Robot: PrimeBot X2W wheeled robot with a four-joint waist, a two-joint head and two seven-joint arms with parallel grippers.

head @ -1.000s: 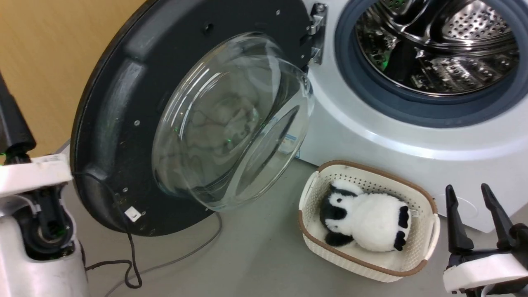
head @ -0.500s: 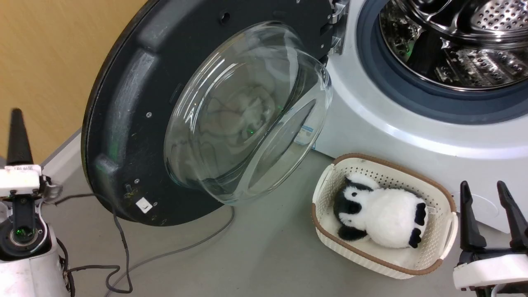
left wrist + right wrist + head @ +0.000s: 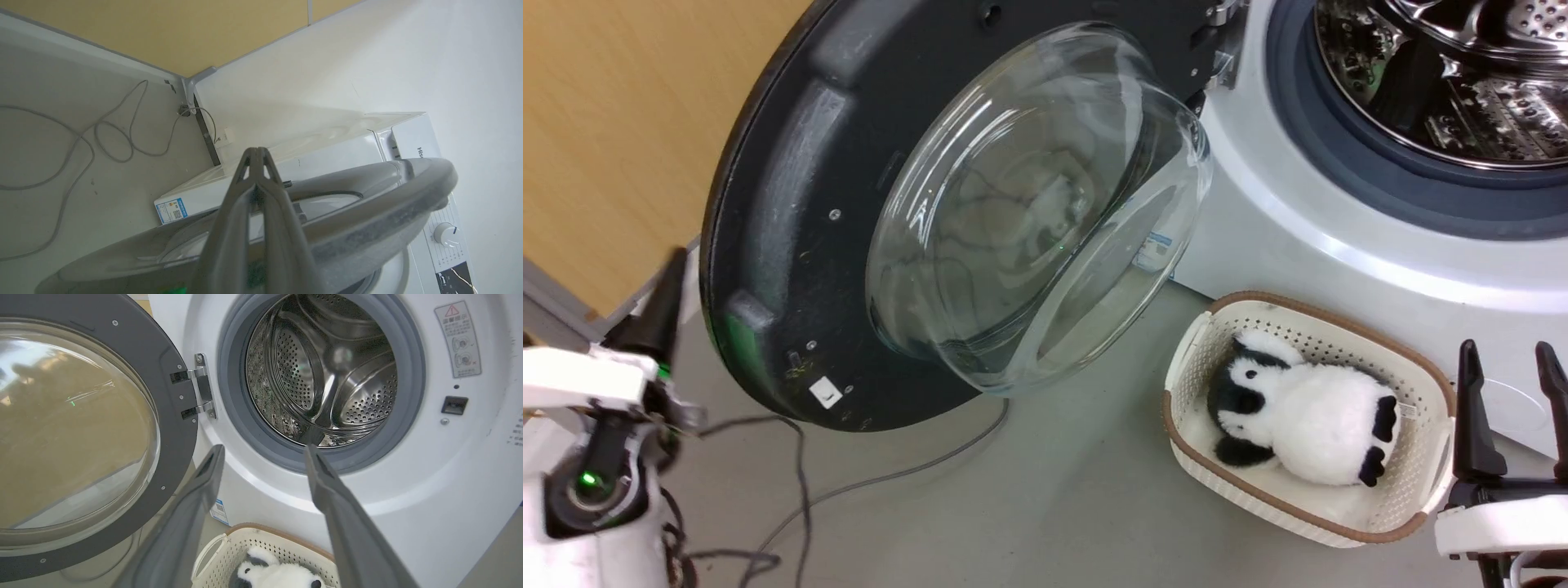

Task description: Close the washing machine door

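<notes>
The washing machine door (image 3: 792, 204) stands wide open, its black inner rim and bulging glass bowl (image 3: 1029, 212) facing me. A metal hinge (image 3: 200, 392) joins it to the white washing machine (image 3: 1339, 237), whose steel drum (image 3: 327, 375) lies bare. My left gripper (image 3: 672, 269) is shut and tilts toward the door's outer left edge, close beside it. In the left wrist view the shut fingertips (image 3: 257, 153) rise just over the door's grey outer rim (image 3: 367, 200). My right gripper (image 3: 1509, 359) stands open at the lower right, in front of the machine, holding nothing (image 3: 263, 451).
A cream basket (image 3: 1413, 392) with a black-and-white plush toy (image 3: 1307, 425) sits on the grey floor in front of the machine, beside my right gripper. Grey cables (image 3: 866, 482) trail on the floor under the door. A yellow wall (image 3: 613, 122) lies behind the door.
The head camera has shifted, sliding the scene rightward. My left gripper has swung from upright, well left of the door, to leaning at its outer edge. The right gripper keeps its pose.
</notes>
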